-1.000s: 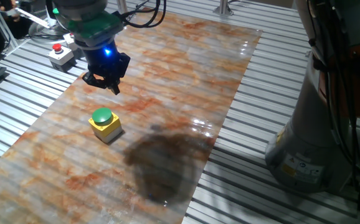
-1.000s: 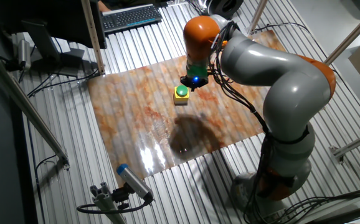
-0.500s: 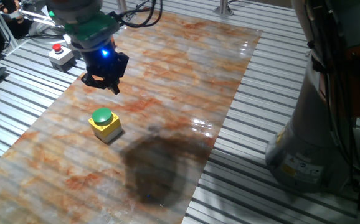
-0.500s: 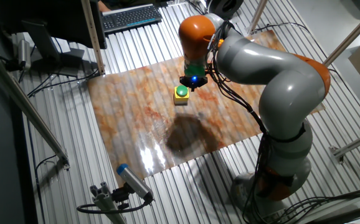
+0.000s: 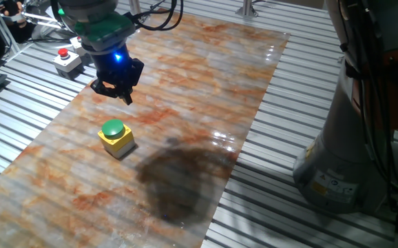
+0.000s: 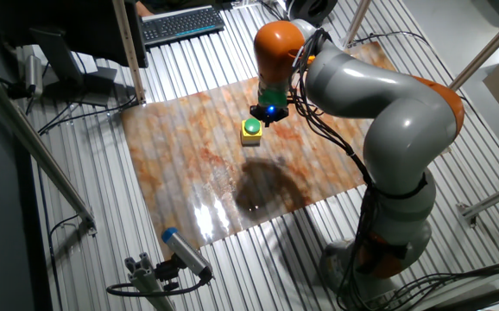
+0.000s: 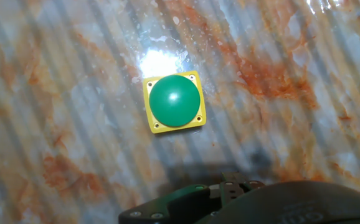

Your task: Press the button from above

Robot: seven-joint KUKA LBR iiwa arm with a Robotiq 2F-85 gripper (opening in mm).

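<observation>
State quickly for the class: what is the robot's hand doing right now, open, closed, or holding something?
Hand: holding nothing, above the green button; its fingers are closed.

The arm reaches across, its gripper point(image 5: 118, 91) pointing straight down.

The button point(image 5: 114, 131) is set on the table point(image 5: 206, 89), toward its left side in one fixed view. The hand point(image 5: 116, 90) is held above the table, behind the button and apart from it. A second button box point(image 5: 66, 60) is placed off the table's far left edge.
</observation>
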